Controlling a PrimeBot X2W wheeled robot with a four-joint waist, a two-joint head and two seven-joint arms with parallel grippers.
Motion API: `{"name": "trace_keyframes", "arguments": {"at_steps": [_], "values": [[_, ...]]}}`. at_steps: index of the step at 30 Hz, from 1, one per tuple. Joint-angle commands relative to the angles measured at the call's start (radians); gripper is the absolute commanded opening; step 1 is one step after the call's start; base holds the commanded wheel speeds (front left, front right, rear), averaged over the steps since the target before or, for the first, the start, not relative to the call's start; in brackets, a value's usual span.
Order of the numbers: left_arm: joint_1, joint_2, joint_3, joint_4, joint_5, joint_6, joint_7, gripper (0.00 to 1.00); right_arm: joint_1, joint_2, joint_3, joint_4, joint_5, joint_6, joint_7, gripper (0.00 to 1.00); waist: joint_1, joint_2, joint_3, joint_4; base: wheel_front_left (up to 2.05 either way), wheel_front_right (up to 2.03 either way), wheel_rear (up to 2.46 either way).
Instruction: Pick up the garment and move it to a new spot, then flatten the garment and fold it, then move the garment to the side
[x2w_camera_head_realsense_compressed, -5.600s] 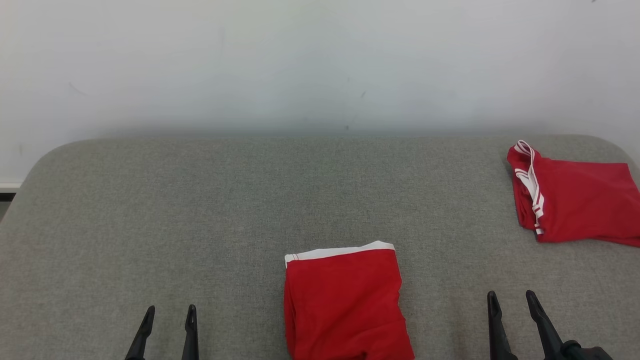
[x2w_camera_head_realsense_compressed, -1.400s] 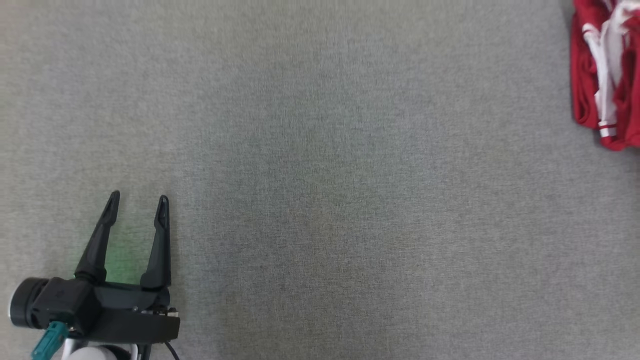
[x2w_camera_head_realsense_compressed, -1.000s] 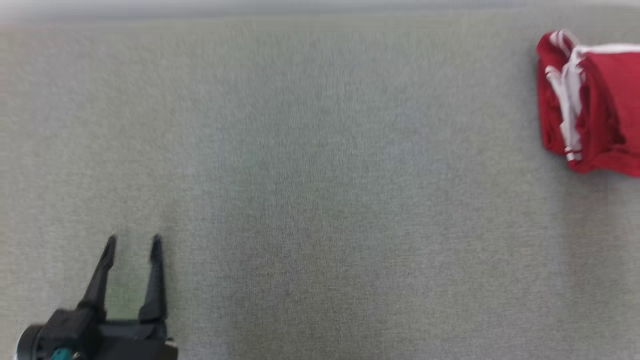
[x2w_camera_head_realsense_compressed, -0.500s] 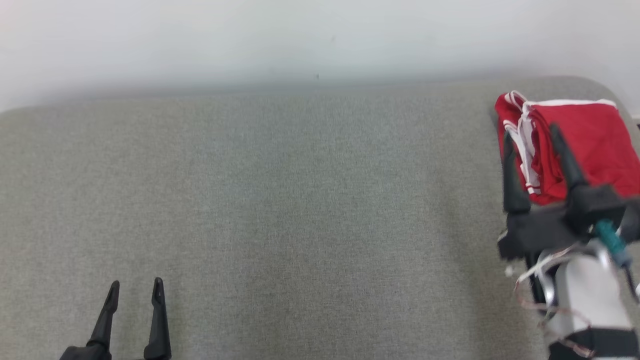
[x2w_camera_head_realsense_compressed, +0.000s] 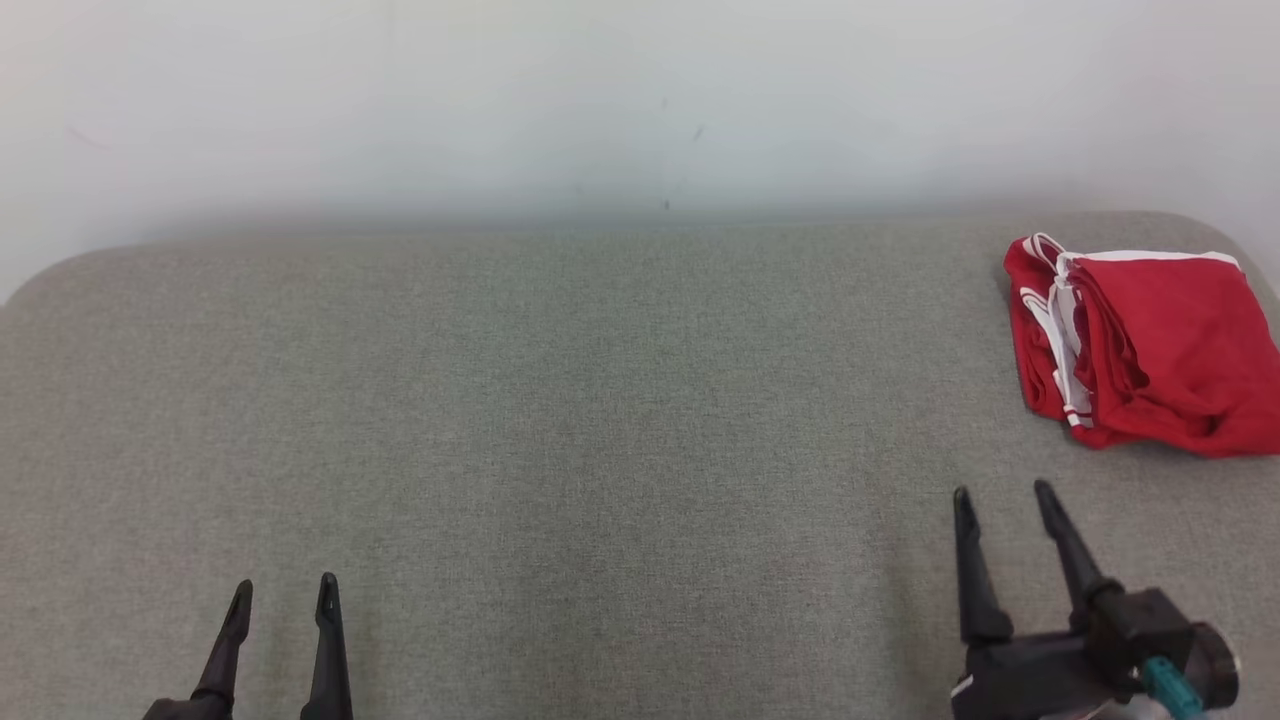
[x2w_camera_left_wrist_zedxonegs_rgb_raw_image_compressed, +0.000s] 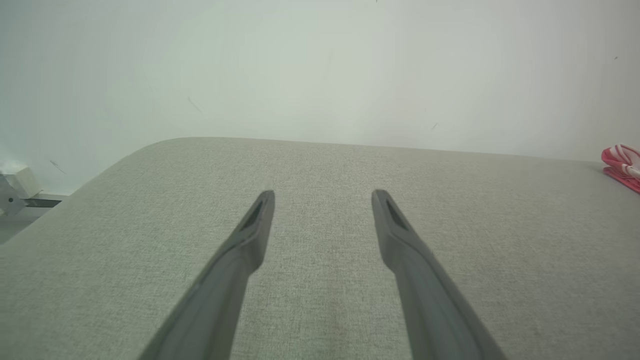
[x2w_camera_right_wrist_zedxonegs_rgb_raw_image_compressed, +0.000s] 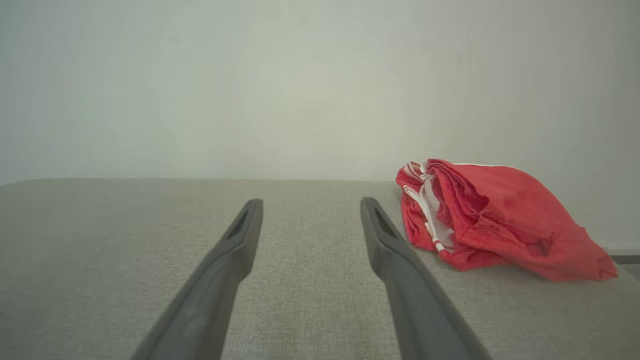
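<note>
A red garment (x2w_camera_head_realsense_compressed: 1140, 345) with white trim lies folded in a stack at the far right of the grey padded table (x2w_camera_head_realsense_compressed: 600, 420). The right wrist view has the same garment (x2w_camera_right_wrist_zedxonegs_rgb_raw_image_compressed: 490, 220) resting just right of and beyond my fingers, and its edge (x2w_camera_left_wrist_zedxonegs_rgb_raw_image_compressed: 622, 165) peeks in at the right of the left wrist view. My right gripper (x2w_camera_head_realsense_compressed: 1000, 492) stands open below the pile, apart from it, holding nothing. At the lower left my left gripper (x2w_camera_head_realsense_compressed: 285, 585) is open and empty over bare fabric.
A pale wall (x2w_camera_head_realsense_compressed: 600, 100) runs directly behind the table's far edge. The table's rounded corners show at the far left (x2w_camera_head_realsense_compressed: 60, 275) and far right. A small grey fixture (x2w_camera_left_wrist_zedxonegs_rgb_raw_image_compressed: 15, 187) sits beyond the left edge.
The head camera has tilted and the picture has shifted. My right gripper, half a second ago up against the red pile, now sits lower and clear of it. The garment lies where it was.
</note>
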Motion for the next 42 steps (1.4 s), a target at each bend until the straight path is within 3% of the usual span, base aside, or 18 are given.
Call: {"name": "trace_keyframes", "arguments": {"at_steps": [1, 12, 37, 38, 42], "values": [[0.006, -0.004, 0.006, 0.003, 0.012, 0.001, -0.003, 1.0, 0.026, 0.003, 0.02, -0.013, 0.028, -0.003, -0.003, 1.0, 0.0001, 0.0001, -0.008, 0.003, 0.0, 0.0, 0.0], [0.03, -0.011, -0.015, 0.0, 0.005, 0.001, -0.003, 1.0, 0.129, 0.003, 0.064, -0.034, 0.121, -0.003, -0.004, 1.0, 0.0001, 0.0001, -0.037, 0.027, 0.0, 0.0, 0.0], [0.043, -0.014, -0.034, -0.007, 0.009, 0.001, -0.003, 1.0, 0.137, 0.003, 0.045, -0.014, 0.115, -0.003, -0.004, 1.0, 0.0001, 0.0001, -0.047, 0.028, 0.0, 0.0, 0.0], [0.041, -0.012, -0.035, -0.005, 0.013, 0.0, 0.0, 0.0, 0.137, 0.002, 0.047, -0.014, 0.112, 0.0, 0.0, 0.0, 0.0001, 0.0001, -0.047, 0.028, 0.0, 0.0, 0.0], [0.039, -0.016, -0.031, 0.029, 0.0, -0.001, 0.007, 0.0, 0.143, 0.002, 0.052, 0.013, 0.128, 0.0, 0.007, 0.0, 0.0001, 0.0001, -0.047, 0.028, 0.0, 0.0, 0.0]]}}
